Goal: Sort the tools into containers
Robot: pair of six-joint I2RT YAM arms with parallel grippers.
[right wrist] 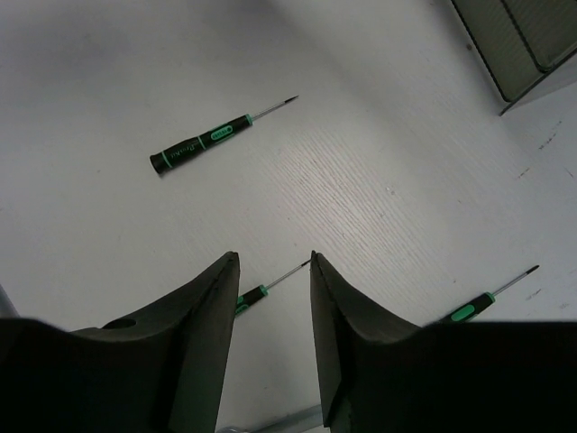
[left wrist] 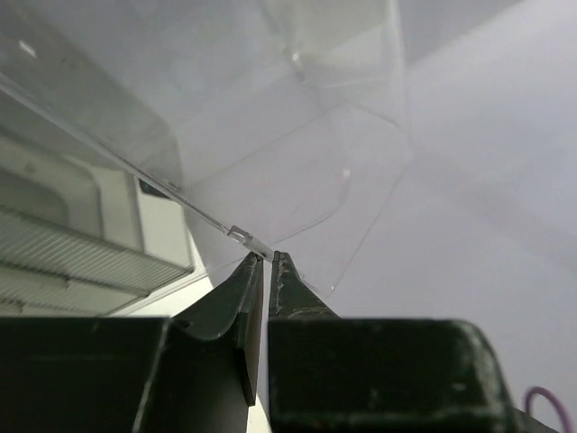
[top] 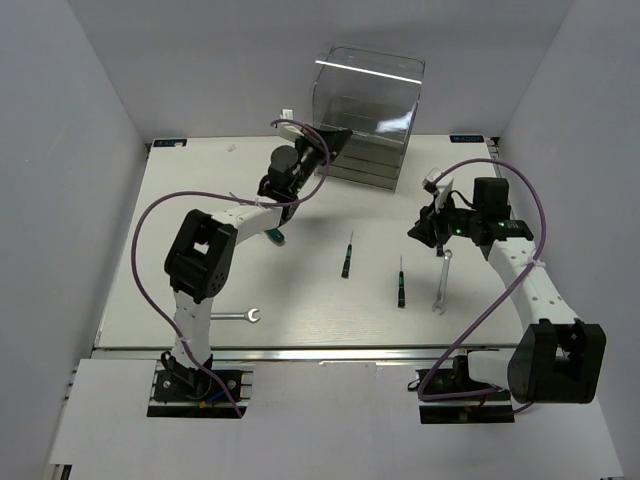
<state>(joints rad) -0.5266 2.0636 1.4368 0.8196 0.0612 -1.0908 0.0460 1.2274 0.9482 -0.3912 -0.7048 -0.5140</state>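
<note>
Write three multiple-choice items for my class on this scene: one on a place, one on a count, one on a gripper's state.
1. Where on the table does the clear cabinet stand? A) near edge B) far edge C) centre
2. How many silver wrenches lie on it? A) one B) two C) four
3. The right gripper is: A) open B) shut on a screwdriver C) shut on a wrench
Key: 1 B, it stands at the table's far rim. 2 B, the left wrench and the right wrench. 3 A, its jaws stand apart, holding nothing.
</note>
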